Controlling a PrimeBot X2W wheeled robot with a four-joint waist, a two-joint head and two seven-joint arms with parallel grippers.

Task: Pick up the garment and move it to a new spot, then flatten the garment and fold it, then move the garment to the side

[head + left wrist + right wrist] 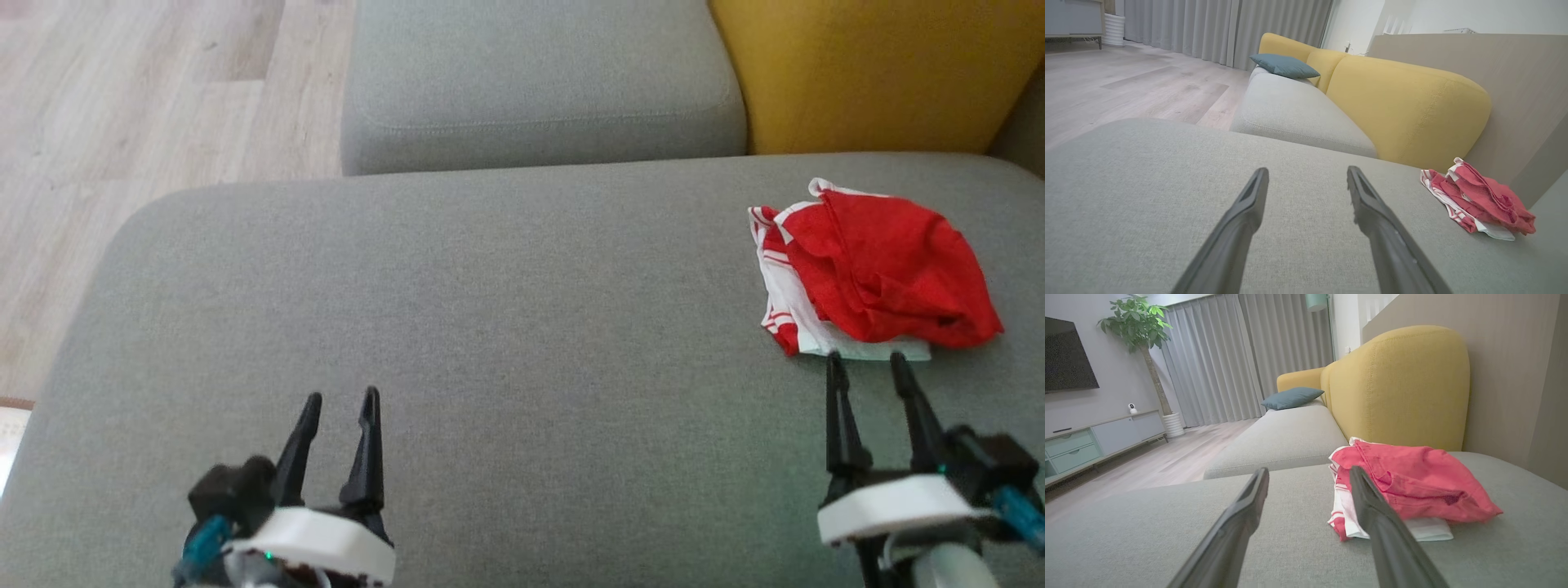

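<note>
You had the garment (878, 269), a crumpled red piece with white and red-striped cloth showing under it, lying bunched on the far right part of the wide grey seat cushion (490, 327), close to the foot of the yellow backrest (865, 73). Its white edge faced the robot, and nothing held it. Your right gripper (866, 357) stood with its two dark fingers spread apart and empty, the tips just short of that white edge; from the head view you could not tell whether they touched the cloth. In the right wrist view the finger on that view's right crossed in front of the striped part of the heap, while the other pointed at bare cushion. Your left gripper (343, 395) was likewise spread wide with nothing between its fingers, over the near left part of the same cushion and well apart from the garment. Beyond the cushion you had a second grey seat (539, 82) along the backrest, with a blue pillow (1284, 65) at its far end, pale wooden floor (122, 122) to the left, and grey curtains (1229, 355) behind
</note>
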